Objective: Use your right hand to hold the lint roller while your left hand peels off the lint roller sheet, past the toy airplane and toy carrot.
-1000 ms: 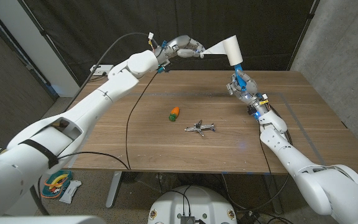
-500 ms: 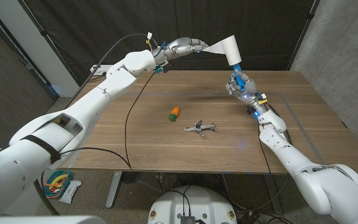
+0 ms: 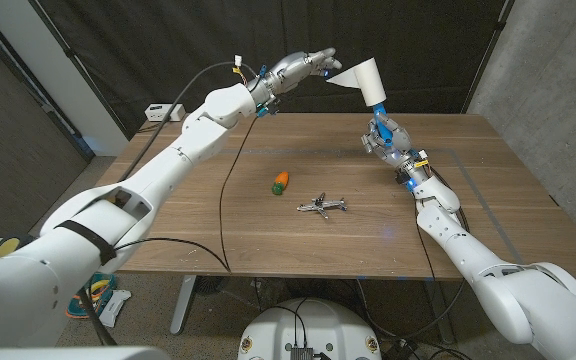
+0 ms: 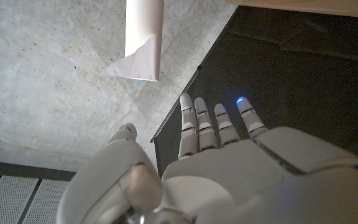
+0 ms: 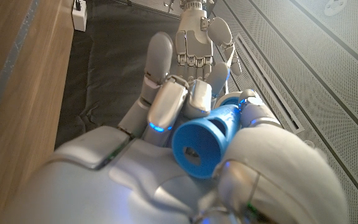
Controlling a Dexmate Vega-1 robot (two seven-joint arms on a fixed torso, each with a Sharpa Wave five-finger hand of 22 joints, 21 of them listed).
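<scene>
Your table (image 3: 488,200) carries the toy airplane (image 3: 322,206) and toy carrot (image 3: 281,181) mid-surface. Your right hand (image 3: 384,135) grips the lint roller (image 3: 368,82) by its blue handle above the far edge; your left hand (image 3: 303,67) hovers just beside its loose sheet (image 3: 335,78), fingers spread, holding nothing.

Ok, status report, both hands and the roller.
Right hand grips lint roller by its blue handle. Left hand open, off the sheet, which hangs loose. Toy carrot, toy airplane clear below.

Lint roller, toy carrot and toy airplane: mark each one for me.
lint roller (image 3: 370,78): head view, on the white sheet roll.
toy carrot (image 3: 281,181): head view, on its orange body.
toy airplane (image 3: 322,206): head view, on the fuselage.
</scene>
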